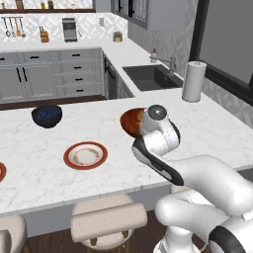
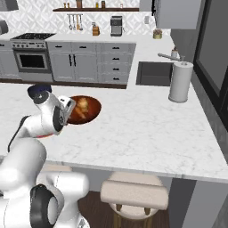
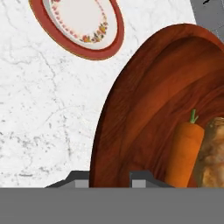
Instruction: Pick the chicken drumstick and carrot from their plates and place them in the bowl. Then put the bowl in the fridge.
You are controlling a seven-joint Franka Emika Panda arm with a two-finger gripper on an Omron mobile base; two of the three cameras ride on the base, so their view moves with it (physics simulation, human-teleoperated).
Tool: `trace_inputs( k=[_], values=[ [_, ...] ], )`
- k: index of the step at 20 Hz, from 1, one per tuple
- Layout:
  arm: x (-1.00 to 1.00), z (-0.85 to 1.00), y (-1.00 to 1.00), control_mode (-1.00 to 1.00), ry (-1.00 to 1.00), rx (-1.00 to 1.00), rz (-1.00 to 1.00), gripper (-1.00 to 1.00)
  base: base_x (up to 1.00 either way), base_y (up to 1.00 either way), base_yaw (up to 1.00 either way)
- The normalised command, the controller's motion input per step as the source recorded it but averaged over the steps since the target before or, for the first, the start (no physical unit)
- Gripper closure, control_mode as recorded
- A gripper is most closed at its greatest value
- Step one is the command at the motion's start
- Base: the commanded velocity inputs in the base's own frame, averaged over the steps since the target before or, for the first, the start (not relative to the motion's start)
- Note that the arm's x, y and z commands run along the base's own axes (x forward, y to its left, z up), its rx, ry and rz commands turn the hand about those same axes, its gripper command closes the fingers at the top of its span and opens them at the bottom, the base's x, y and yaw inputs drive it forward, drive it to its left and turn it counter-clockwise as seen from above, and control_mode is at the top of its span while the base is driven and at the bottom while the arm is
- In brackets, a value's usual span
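Note:
The terracotta bowl [image 1: 129,123] [image 2: 90,110] [image 3: 144,100] sits at the middle of the marble island. Inside it the orange carrot [image 3: 186,153] lies next to the golden chicken drumstick [image 3: 213,153] [image 2: 82,106]. My gripper [image 3: 109,177] is at the bowl's near rim, with one fingertip outside the wall and one inside, shut on the rim. I cannot tell whether the bowl is lifted. One red-rimmed plate [image 1: 85,155] [image 3: 83,22] lies bare to the left of the bowl, and a second plate [image 1: 1,172] shows at the left edge. The fridge is out of view.
A dark blue bowl [image 1: 47,116] [image 2: 39,90] stands further back on the island. A paper towel roll [image 1: 193,81] [image 2: 180,82] stands beside the sink [image 1: 150,76] [image 2: 153,73] on the right. Stools [image 1: 108,220] [image 2: 133,193] are tucked under the island's near edge.

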Motion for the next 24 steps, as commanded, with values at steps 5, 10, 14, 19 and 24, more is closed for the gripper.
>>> trace_inputs(
  k=[5, 10, 14, 19, 24],
  values=[
    [-0.11, 0.69, -0.41, -1.00, 0.01, 0.00, 0.52, 1.00, 0.00, 0.00, 0.00],
    [-0.32, 0.53, -0.14, -1.00, 0.00, -0.10, 0.38, 1.00, 0.00, 0.00, 0.00],
    [-0.52, 0.27, 0.08, -1.00, 0.04, -0.18, 0.02, 1.00, 0.00, 0.00, 0.00],
    [-0.94, 0.00, -0.03, -1.00, 0.02, 0.00, -0.36, 1.00, 0.00, 0.00, 0.00],
    [-0.70, 0.00, 0.00, -1.00, -0.03, -0.02, -0.31, 1.00, 0.00, 0.00, 0.00]
  ],
)
